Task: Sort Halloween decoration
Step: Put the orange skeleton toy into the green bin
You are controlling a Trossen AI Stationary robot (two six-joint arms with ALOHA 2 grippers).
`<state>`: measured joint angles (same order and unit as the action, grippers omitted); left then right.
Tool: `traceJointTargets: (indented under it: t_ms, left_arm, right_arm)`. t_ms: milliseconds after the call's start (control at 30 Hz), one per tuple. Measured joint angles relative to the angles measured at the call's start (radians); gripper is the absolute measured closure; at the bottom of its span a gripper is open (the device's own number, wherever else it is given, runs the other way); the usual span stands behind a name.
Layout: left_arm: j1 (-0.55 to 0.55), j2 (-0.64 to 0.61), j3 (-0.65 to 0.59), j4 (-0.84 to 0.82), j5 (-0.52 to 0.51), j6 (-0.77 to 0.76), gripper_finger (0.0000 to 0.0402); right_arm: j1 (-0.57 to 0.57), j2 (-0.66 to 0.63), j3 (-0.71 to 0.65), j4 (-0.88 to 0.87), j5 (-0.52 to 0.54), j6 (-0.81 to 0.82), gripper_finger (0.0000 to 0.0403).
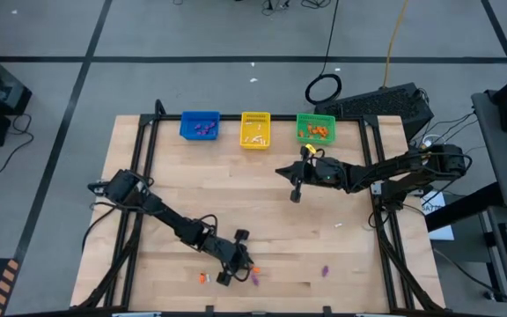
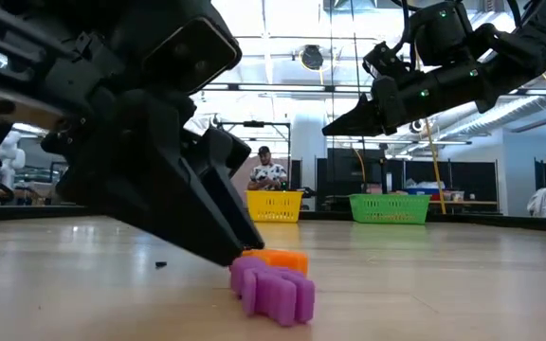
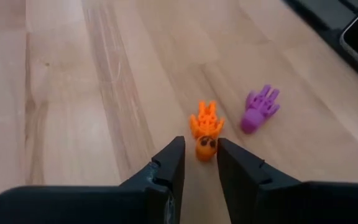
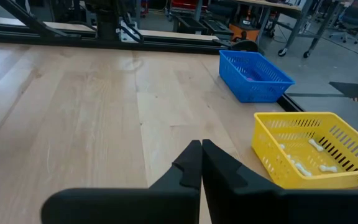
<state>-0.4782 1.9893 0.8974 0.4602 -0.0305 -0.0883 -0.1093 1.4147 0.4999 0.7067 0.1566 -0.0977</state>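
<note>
Orange plastic trinket, light and stiff: pinch its round head between your part-open left hand; right hand is closed.

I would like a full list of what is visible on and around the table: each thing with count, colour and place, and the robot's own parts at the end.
blue basket: one, blue, far edge, holds purple trinkets.
yellow basket: one, yellow, far edge, holds white trinkets.
green basket: one, green, far edge, holds orange trinkets.
orange trinket: one, orange, near edge, between the left fingers.
purple trinket: one, purple, beside the orange one.
second purple trinket: one, purple, near edge, further right.
white trinket: one, white, right of centre.
small orange trinket: one, orange, near edge.
table: one, light wood.
person: one, behind the table.
left gripper: fingers apart around the orange trinket.
right gripper: shut, raised above the table.
</note>
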Motion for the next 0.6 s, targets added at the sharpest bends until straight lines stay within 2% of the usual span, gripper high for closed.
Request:
traceJointTargets:
  t_ms: [133,267,433,600]
  left_arm:
    - [0.009,0.0,0.0,0.037,0.036,-0.003,0.0309]
    - [0.031,0.0,0.0,0.036,0.08,-0.037,0.0281]
    - [0.035,0.0,0.0,0.036,0.083,-0.036,0.0239]
    - [0.035,0.001,0.0,0.021,0.083,-0.027,0.0229]
  right_arm:
    - [0.0,0.0,0.0,0.0,0.0,0.0,0.0403]
    - [0.0,0.0,0.0,0.0,0.0,0.003,0.0403]
    - [0.0,0.0,0.0,0.0,0.0,0.003,0.0403]
    - [0.0,0.0,0.0,0.0,0.0,0.003,0.0403]
